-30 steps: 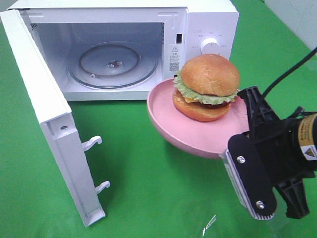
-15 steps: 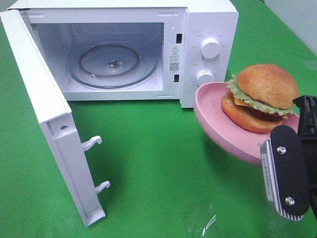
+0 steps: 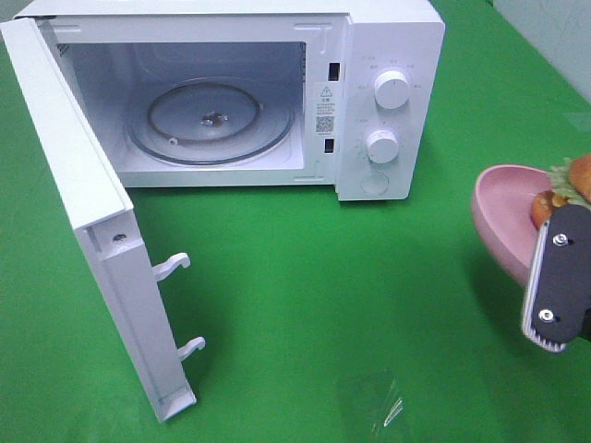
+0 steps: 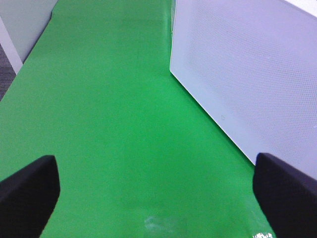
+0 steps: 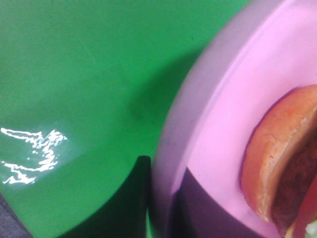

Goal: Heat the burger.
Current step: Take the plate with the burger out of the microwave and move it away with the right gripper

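Observation:
The burger lies on a pink plate at the far right edge of the exterior view, mostly cut off. My right gripper is shut on the plate's near rim and holds it above the green cloth, well right of the microwave. In the right wrist view the plate rim sits between the dark fingers, and the burger's bottom bun shows. The microwave door is swung open and the glass turntable is bare. My left gripper is open and empty over the cloth.
The open door juts forward at the left, with two latch hooks. Two knobs are on the microwave's right panel. In the left wrist view a white perforated panel stands beside the left gripper. Green cloth covers the table.
My right gripper has carried the plate and burger to the right, from in front of the microwave's panel to the right edge of view. The microwave has not moved.

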Robot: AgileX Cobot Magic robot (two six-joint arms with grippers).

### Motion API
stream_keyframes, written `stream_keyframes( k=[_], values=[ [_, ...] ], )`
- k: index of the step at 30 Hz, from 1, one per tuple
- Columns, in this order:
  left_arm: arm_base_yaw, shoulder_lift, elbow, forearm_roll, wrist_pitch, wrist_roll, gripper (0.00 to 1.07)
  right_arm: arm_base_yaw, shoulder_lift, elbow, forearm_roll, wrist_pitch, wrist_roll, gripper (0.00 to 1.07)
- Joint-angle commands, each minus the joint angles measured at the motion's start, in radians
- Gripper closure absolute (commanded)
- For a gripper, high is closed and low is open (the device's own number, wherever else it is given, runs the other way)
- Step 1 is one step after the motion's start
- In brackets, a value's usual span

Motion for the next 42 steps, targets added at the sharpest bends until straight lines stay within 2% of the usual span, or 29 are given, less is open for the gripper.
stream_keyframes(
  k=[1, 13, 18, 26, 28, 35, 37, 42],
  values=[
    [0.001, -0.004, 0.0, -0.003, -0.011, -0.001, 0.09, -0.002, -0.015, -0.006, -0.09, 0.105, 0.11, 1.07],
    [0.001, -0.004, 0.0, -0.003, -0.011, -0.001, 0.09, -0.002, -0.009, -0.006, -0.091, 0.227, 0.207, 1.07],
    [0.001, -0.004, 0.0, -0.003, -0.011, -0.001, 0.09, -0.002, 0.038, -0.005, -0.139, 0.235, 0.307, 1.07],
    [0.001, -0.004, 0.0, -0.003, -0.011, -0.001, 0.09, -0.002, 0.183, -0.011, -0.207, 0.235, 0.565, 1.07],
    [0.001, -0.004, 0.0, -0.003, -0.011, -0.001, 0.09, -0.002, 0.27, -0.011, -0.228, 0.235, 0.668, 1.07],
    [0.001, -0.004, 0.0, -0.003, -0.011, -0.001, 0.09, -0.006, 0.372, -0.036, -0.228, 0.234, 0.73, 1.07],
    [0.001, -0.004, 0.0, -0.003, -0.011, -0.001, 0.09, -0.032, 0.464, -0.072, -0.241, 0.23, 0.843, 1.07],
    [0.001, -0.004, 0.0, -0.003, -0.011, -0.001, 0.09, -0.07, 0.554, -0.1, -0.255, 0.218, 0.916, 1.07]
  ],
)
